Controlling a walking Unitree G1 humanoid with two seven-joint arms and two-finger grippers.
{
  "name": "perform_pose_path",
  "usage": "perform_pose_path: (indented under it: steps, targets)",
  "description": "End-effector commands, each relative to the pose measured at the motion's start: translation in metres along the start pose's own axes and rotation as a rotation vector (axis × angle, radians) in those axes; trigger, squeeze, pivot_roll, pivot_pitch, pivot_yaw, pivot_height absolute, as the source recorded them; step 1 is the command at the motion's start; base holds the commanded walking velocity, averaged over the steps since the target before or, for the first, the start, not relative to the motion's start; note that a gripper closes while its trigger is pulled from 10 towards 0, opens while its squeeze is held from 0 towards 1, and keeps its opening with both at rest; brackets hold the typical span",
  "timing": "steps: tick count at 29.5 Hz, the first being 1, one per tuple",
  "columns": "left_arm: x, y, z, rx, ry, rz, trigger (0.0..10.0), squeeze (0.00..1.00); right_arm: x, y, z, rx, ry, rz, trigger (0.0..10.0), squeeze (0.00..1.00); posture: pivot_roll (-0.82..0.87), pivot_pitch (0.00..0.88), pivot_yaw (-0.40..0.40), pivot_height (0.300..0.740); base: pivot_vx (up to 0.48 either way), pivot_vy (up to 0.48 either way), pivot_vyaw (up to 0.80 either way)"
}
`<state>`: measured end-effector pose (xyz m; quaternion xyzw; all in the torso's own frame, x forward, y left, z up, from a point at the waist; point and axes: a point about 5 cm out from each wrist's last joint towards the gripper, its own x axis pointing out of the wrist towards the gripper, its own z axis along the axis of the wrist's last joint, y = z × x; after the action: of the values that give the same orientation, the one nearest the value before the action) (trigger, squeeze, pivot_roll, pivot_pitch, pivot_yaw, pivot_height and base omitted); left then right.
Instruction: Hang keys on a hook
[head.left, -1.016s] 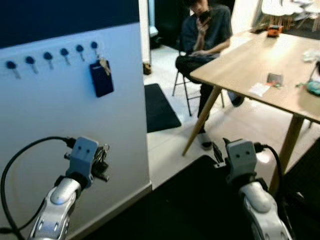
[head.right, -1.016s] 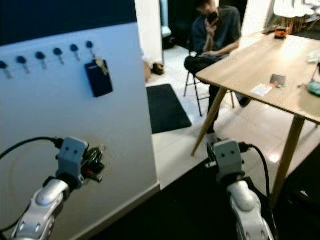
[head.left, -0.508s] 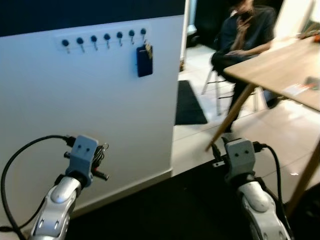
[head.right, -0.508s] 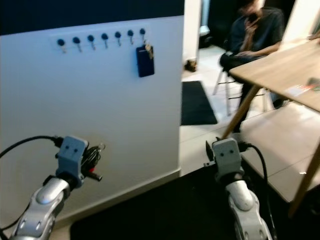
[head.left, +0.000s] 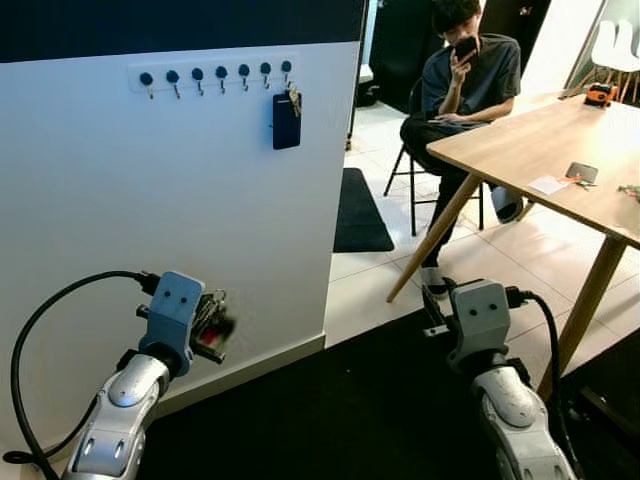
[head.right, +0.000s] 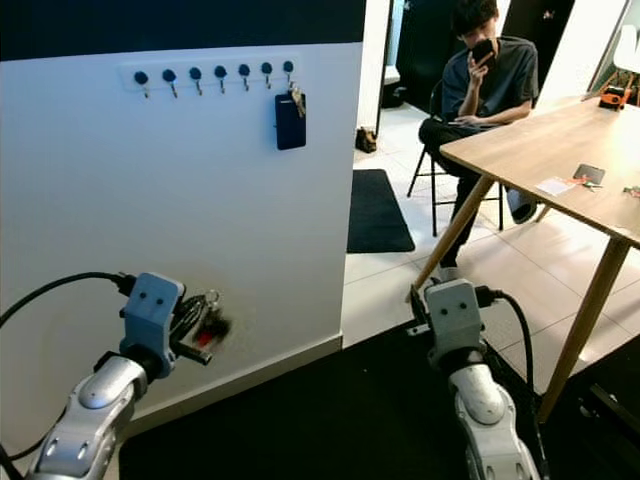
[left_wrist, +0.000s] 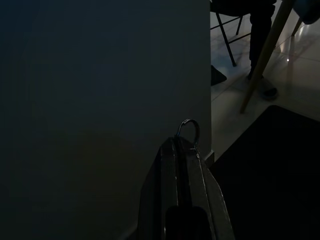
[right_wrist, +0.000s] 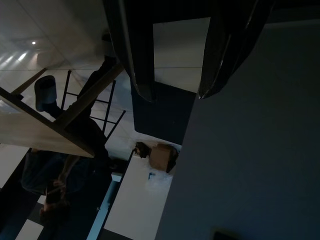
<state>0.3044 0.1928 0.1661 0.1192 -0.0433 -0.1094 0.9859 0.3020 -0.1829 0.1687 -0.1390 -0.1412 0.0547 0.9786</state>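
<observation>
Keys (head.left: 212, 318) sit pinched in left claw (left_wrist: 181, 150), low.

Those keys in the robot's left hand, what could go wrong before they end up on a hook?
1. The keys sit low in the left hand, far below the hook rack; a long lift could shake them loose.
2. The fingers pinch shut with the key ring poking past their tips, a thin hold that might slip.
3. The rightmost hook already carries a blue key holder, so aiming there could knock it.
</observation>
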Motion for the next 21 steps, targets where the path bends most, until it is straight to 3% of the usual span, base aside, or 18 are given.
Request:
perform_pose_path:
  steps: [1, 13, 19, 21]
  targets:
    - [0.004, -0.008, 0.012, -0.016, -0.04, -0.011, 10.0, 0.0, -0.001, 0.003, 0.001, 0.02, -0.003, -0.003, 10.0, 0.0, 0.01, 0.145, 0.017, 0.74, 0.0, 0.0, 0.0]
    - [0.015, -0.035, 0.04, -0.106, -0.127, 0.017, 10.0, 0.0, 0.001, 0.023, 0.014, 0.108, -0.039, 0.009, 10.0, 0.0, 0.01, 0.149, 0.032, 0.74, 0.0, 0.0, 0.0]
    - [0.02, -0.045, 0.063, -0.111, -0.192, 0.035, 10.0, 0.0, 0.004, 0.027, 0.025, 0.132, -0.076, -0.002, 10.0, 0.0, 0.0, 0.151, 0.038, 0.74, 0.0, 0.0, 0.0]
    - [0.017, -0.055, 0.08, -0.123, -0.239, 0.02, 10.0, 0.0, 0.006, 0.031, 0.037, 0.156, -0.109, -0.011, 10.0, 0.0, -0.01, 0.146, 0.041, 0.74, 0.0, 0.0, 0.0]
